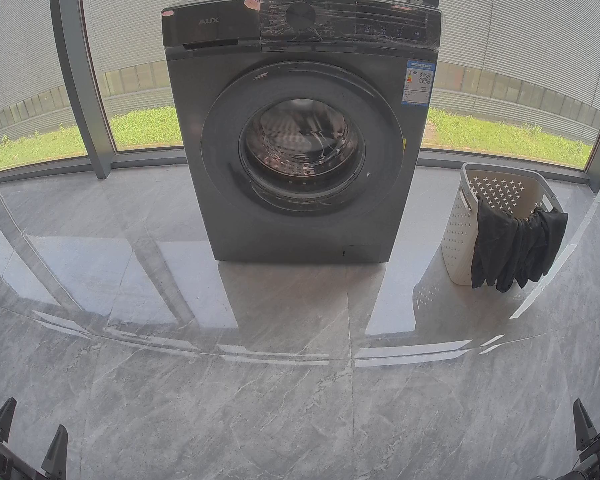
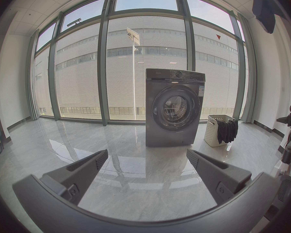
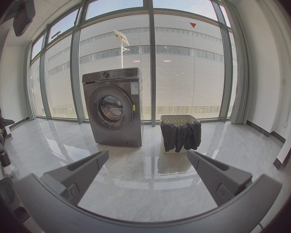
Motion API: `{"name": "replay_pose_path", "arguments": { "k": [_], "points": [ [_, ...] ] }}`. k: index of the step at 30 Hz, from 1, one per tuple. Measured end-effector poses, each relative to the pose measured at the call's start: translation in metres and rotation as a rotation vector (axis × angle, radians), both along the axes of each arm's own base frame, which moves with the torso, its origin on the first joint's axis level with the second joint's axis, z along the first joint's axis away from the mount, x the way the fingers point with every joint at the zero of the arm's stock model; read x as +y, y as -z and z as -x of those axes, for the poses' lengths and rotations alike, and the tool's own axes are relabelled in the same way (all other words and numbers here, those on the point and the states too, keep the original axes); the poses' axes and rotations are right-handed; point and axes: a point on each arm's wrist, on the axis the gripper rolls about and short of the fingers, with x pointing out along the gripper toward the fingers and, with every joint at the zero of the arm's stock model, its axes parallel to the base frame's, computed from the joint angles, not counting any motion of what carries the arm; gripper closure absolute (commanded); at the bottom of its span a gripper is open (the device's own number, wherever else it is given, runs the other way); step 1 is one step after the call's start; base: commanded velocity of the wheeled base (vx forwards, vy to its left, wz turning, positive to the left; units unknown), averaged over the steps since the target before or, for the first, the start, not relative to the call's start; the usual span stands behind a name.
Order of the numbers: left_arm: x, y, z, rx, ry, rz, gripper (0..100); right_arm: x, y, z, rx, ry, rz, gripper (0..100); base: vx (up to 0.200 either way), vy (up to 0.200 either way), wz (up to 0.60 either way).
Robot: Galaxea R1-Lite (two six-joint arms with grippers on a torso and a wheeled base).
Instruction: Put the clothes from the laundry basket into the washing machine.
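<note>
**Dark clothes over the basket rim, both pincers wide**

Dark clothes [image 1: 517, 248] hung draped over the near rim of the white laundry basket [image 1: 459, 235], their ends trailing down its outer wall towards the floor [image 1: 280, 381]. The basket stood on the floor just beside the washing machine [image 1: 300, 168], on my right of it, touching neither the machine nor my arms. I could see the perforated far wall inside the basket, but its bottom was hidden behind the rim and the hanging cloth, so I could not tell whether more clothes lay inside. How many garments made up the dark bundle I could not make out either.

The grey washing machine faced me squarely, with tall windows [image 1: 527, 55] behind it. Its round door [image 1: 301, 140] sat against the front, and the steel drum [image 1: 300, 135] showed through the middle of it. The depth of the drum was hard to make out.

My left pincer [image 1: 33, 418] was low and well apart from both machine and basket, its fingers spread wide with nothing between them; the head view cut it off at the bottom edge. My right pincer [image 1: 597, 395] was likewise wide and holding nothing, cut off at the corner.
</note>
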Motion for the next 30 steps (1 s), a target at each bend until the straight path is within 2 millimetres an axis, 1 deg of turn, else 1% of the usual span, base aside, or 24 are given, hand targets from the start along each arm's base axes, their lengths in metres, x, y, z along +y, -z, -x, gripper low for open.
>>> {"name": "replay_pose_path", "arguments": {
  "k": [19,30],
  "points": [
    [0.0,0.0,0.0,0.0,-0.006,-0.002,0,0.0001,0.0,0.0,0.0,0.0,0.006,0,0.0,0.0,0.0],
    [0.0,0.0,0.0,0.0,-0.005,0.003,0,0.0,0.0,0.0,0.0,-0.004,0.006,0,0.2,0.0,0.0]
  ]
}}
